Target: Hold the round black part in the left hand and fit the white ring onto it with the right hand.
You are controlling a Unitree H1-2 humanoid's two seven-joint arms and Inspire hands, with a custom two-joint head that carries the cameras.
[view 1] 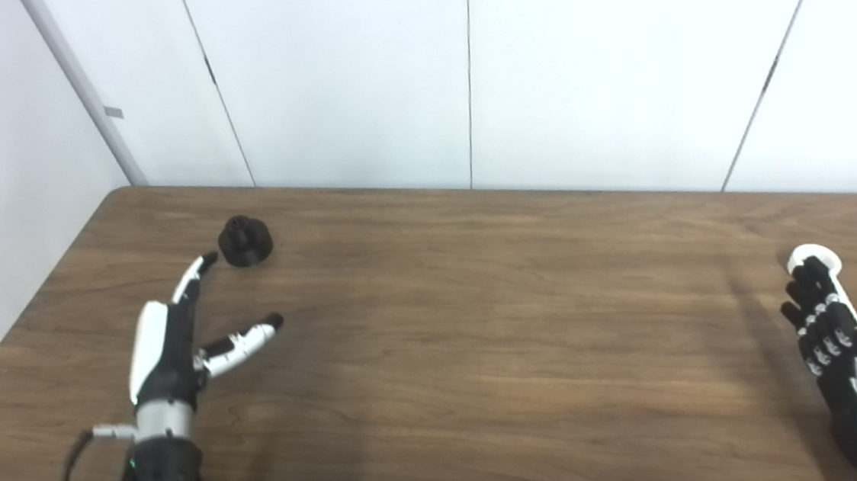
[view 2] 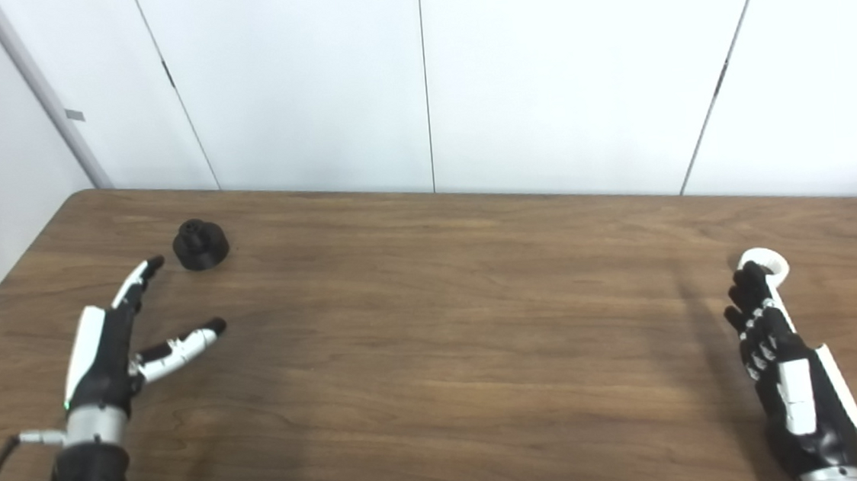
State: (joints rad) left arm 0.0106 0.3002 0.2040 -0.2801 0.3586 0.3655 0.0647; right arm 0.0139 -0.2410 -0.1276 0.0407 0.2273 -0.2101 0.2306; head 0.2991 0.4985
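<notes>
At the far left, we are extending our left hand [view 1: 169,345] over the wooden tabletop [view 1: 481,328], fingers and thumb spread apart and holding nothing. Just beyond its fingertips, the round black part [view 1: 246,241] is sitting upright on the tabletop near the back left corner, apart from the hand. At the far right, well apart from these, we are reaching our right hand [view 2: 786,365] toward the white ring [view 2: 767,264]; its fingertips are overlapping the ring, but we cannot tell whether they are gripping it.
</notes>
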